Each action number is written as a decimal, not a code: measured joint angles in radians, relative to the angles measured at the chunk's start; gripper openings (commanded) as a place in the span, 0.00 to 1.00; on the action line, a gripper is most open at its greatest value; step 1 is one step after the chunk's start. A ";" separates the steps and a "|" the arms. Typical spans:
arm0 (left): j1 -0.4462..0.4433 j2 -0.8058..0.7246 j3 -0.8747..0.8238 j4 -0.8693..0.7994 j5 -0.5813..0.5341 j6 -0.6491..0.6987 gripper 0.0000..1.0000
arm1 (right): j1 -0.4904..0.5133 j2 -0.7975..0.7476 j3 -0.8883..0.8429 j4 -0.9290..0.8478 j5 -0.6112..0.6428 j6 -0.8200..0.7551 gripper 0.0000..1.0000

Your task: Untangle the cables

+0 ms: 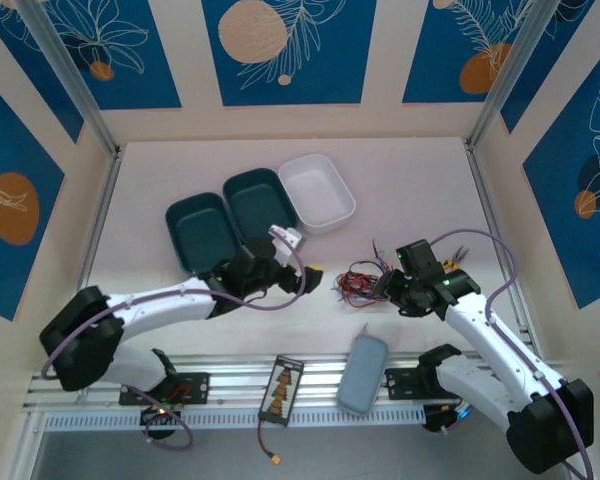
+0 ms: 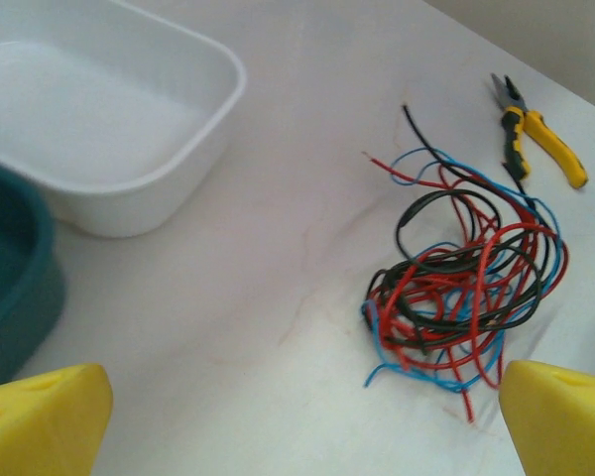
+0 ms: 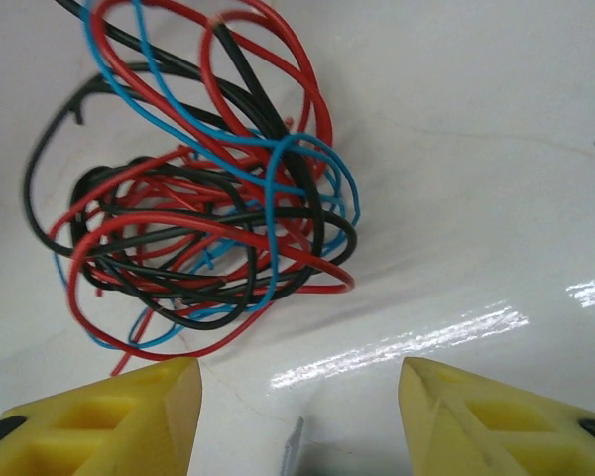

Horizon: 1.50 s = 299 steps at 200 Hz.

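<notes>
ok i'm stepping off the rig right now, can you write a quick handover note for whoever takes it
Left gripper: open, empty, facing the thin red, black and blue cables.
Right gripper: fingers apart, nothing between them, close to the same cables.
Cables: one knotted bundle lying on the white table, apart from the white plastic tray.
Done: no wire separated yet.
Left: grip the bundle and pull each wire free.

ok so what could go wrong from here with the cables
The cables are one tight ball; a grab by the right gripper may pinch several strands and drag the ball. Its jaws stand apart over bare table, so closing here may catch nothing. Loose ends lie near the pliers and could snag.
</notes>
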 measured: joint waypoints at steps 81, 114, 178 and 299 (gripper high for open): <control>-0.095 0.331 0.218 0.023 0.039 0.023 0.89 | -0.100 0.052 -0.087 0.106 -0.068 0.012 0.39; -0.101 0.423 0.294 0.006 0.050 0.023 0.81 | -0.138 0.052 -0.089 0.153 -0.091 0.007 0.37; -0.101 0.560 0.426 -0.055 0.047 0.026 0.65 | -0.170 0.103 -0.087 0.231 -0.121 -0.014 0.15; -0.102 0.569 0.381 -0.090 -0.023 -0.019 0.22 | -0.189 0.388 0.259 0.208 -0.146 -0.172 0.00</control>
